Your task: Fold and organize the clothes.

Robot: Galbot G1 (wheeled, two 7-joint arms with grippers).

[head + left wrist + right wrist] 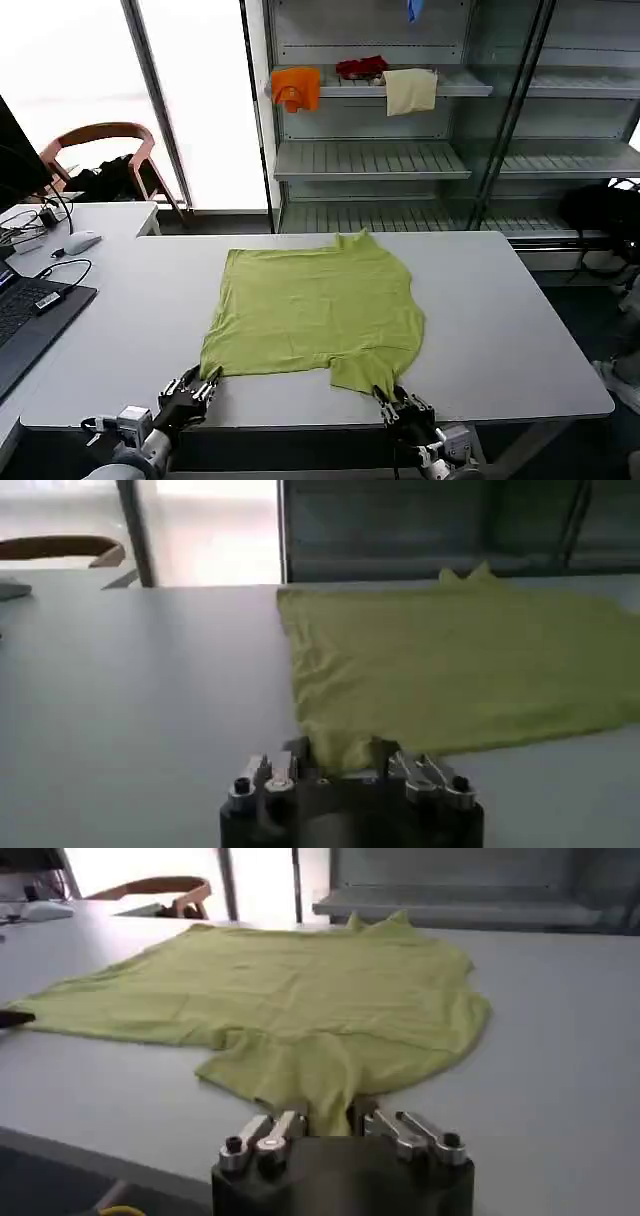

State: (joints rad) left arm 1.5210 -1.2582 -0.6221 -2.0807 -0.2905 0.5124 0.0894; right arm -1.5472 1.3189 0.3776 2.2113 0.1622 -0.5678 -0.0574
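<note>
The clothes are one lime yellow-green T-shirt [315, 305], spread flat on the grey table [500, 300] with its plain side up. My left gripper [203, 388] sits at the table's near edge, shut on the shirt's near left corner; the left wrist view shows the T-shirt [450, 660] bunched up in the left gripper [342, 752]. My right gripper [393, 400] is shut on the flap of cloth at the near right corner. In the right wrist view the T-shirt [300, 998] narrows into the right gripper [330, 1113].
A laptop [20, 320], cables and a mouse [80, 241] lie on the table at the left. Behind them is a wooden chair [105, 150]. The shelving at the back holds an orange cloth [296, 88] and a cream cloth [410, 90]. A black bag [600, 215] sits at the right.
</note>
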